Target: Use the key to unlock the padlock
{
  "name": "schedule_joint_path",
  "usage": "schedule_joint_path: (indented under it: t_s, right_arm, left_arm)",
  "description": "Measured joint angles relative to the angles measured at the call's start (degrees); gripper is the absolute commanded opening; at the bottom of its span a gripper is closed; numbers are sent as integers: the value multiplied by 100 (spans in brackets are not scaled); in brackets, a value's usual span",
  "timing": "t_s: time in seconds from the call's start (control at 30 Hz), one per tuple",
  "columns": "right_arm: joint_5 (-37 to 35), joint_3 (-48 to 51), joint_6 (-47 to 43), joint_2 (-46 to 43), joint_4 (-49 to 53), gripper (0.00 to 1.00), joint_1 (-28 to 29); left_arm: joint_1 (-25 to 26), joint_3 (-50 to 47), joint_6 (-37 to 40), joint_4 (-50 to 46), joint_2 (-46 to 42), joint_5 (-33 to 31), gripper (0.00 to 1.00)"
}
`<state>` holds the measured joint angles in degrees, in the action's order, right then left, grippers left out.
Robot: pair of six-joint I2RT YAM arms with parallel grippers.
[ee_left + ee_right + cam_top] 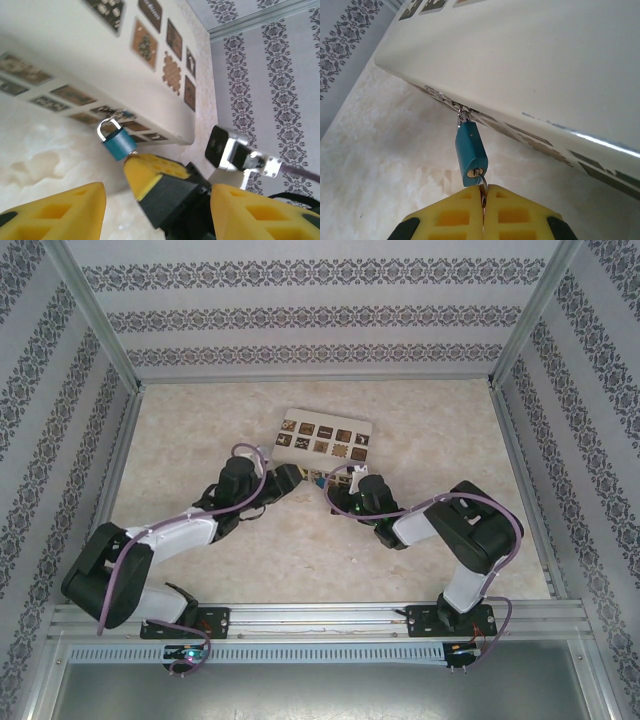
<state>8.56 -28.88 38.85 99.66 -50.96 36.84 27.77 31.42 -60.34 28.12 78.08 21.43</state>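
Right wrist view: the right gripper [482, 192] has its yellow, pocketed pads [455, 216] pressed together on the key [481, 181]. The key is a thin metal sliver whose tip sits at the brass keyhole [471, 173] in the padlock [470, 152]. The padlock is a small, smooth blue block that hangs from the front of the box [545, 60]. The box is glossy cream with brown tiles and stands on the mottled beige table [375, 165]. The risk, as I judge it, is that the lock dangles free. A twist may swing the whole body instead of turning the cylinder, and the slim key could slip in the soft pads or bend.

Left wrist view: the left gripper [155, 200] is spread wide and holds nothing. Its fingers [55, 212] flank the right gripper's tip, which touches the padlock's base. The silver shackle [106, 129] is a thin loop. Unless something braces the body, the lock will likely just rotate.

Top view: both grippers meet at the box's near side.
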Motion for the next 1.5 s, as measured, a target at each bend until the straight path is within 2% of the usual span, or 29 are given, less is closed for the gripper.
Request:
schedule_joint_path:
  t_s: [0.17, 0.33, 0.63, 1.5]
  right_arm:
    - [-39, 0, 483, -118, 142, 0, 219]
    - [-101, 0, 1086, -122, 149, 0, 398]
    - [-422, -33, 1808, -122, 149, 0, 691]
    - [-492, -107, 2277, -83, 190, 0, 732]
  left_arm:
    - [-4, -654, -350, 479, -133, -195, 53]
    - [-4, -758, -647, 826, -57, -201, 50]
    - [-2, -907, -1244, 1982, 822, -109, 47]
    - [149, -564, -1845, 3115, 2085, -74, 45]
